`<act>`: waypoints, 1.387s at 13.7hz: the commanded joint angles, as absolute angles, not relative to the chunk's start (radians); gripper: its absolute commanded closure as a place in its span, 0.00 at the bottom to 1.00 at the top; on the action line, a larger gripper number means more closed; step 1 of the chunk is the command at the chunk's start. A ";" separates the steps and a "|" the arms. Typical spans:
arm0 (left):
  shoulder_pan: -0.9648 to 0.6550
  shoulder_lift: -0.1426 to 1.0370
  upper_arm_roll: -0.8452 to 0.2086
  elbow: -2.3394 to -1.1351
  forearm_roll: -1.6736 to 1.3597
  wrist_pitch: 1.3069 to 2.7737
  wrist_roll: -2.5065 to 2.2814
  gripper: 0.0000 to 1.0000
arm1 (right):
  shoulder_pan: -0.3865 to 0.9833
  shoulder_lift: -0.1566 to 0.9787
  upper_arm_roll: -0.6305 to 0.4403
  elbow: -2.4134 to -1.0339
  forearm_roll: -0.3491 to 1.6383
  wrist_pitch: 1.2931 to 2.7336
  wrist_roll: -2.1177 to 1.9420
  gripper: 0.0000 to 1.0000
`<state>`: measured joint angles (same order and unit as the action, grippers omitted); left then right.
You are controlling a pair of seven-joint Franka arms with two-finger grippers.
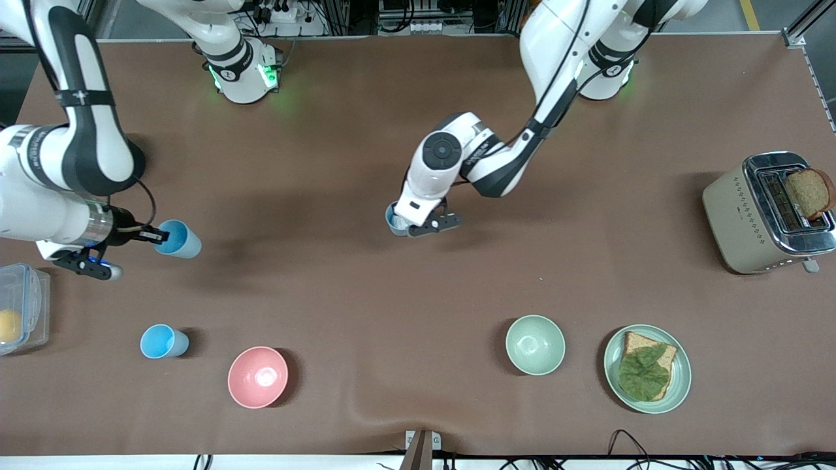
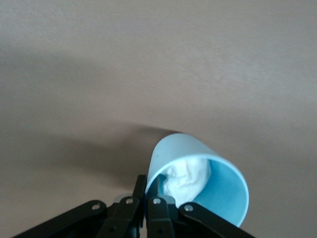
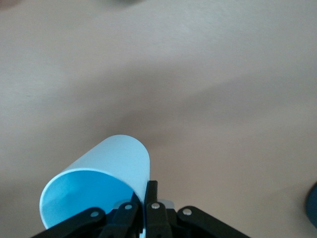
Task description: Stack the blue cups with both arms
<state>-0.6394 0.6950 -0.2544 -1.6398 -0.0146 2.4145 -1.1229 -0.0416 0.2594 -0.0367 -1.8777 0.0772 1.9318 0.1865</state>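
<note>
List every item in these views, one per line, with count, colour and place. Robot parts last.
blue cups: 3, light blue; one in the right gripper, one in the left gripper, one standing beside the pink bowl
pink bowl: 1, near the front camera
green bowl: 1, beside the plate
plate: 1, green, with bread and a leaf
toaster: 1, beige, bread in slot
clear container: 1, right arm's end
right gripper: shut on its cup's rim
left gripper: shut on its cup's rim

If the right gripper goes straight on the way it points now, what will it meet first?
Probably the table top. The right gripper, shut on the rim of a blue cup, points nearly straight down; that line shows only bare table. The left gripper with its own cup hangs well off it, height unclear.
</note>
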 commanded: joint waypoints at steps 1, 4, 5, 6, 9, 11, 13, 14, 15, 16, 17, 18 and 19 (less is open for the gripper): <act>-0.678 0.724 -0.229 -1.603 0.006 2.410 -1.170 0.58 | 0.013 0.250 -0.035 -1.858 0.077 1.885 0.236 1.00; -0.677 0.703 -0.225 -1.605 0.078 2.399 -1.183 0.00 | 0.125 0.232 -0.034 -1.856 0.095 1.856 0.368 1.00; -0.673 0.683 -0.225 -1.602 0.080 2.375 -1.184 0.00 | 0.156 0.229 -0.034 -1.855 0.133 1.855 0.405 1.00; -0.666 0.651 -0.225 -1.598 0.080 2.334 -1.183 0.00 | 0.188 0.229 -0.034 -1.850 0.170 1.855 0.452 1.00; -0.615 0.528 -0.225 -1.597 0.078 2.209 -1.177 0.00 | 0.300 0.218 -0.034 -1.836 0.202 1.865 0.566 1.00; -0.571 0.439 -0.226 -1.597 0.081 2.104 -1.164 0.00 | 0.372 0.232 -0.034 -1.795 0.267 1.911 0.636 1.00; -0.503 0.350 -0.227 -1.597 0.075 1.995 -1.138 0.00 | 0.469 0.235 -0.035 -1.792 0.290 1.953 0.742 1.00; -0.458 0.306 -0.227 -1.597 0.075 1.932 -1.125 0.00 | 0.529 0.248 -0.035 -1.792 0.288 1.963 0.777 1.00; -0.416 0.267 -0.227 -1.597 0.080 1.880 -1.100 0.00 | 0.579 0.261 -0.035 -1.790 0.287 1.991 0.828 1.00; -0.369 0.232 -0.227 -1.597 0.083 1.823 -1.050 0.00 | 0.619 0.276 -0.035 -1.792 0.288 2.028 0.892 1.00; -0.313 0.206 -0.227 -1.597 0.083 1.777 -0.963 0.00 | 0.658 0.291 -0.035 -1.792 0.288 2.040 0.935 1.00; -0.251 0.175 -0.227 -1.597 0.083 1.738 -0.860 0.00 | 0.678 0.301 -0.035 -1.792 0.287 2.042 0.962 1.00; -0.195 0.155 -0.227 -1.597 0.083 1.709 -0.768 0.00 | 0.684 0.317 -0.035 -1.792 0.288 2.042 0.969 1.00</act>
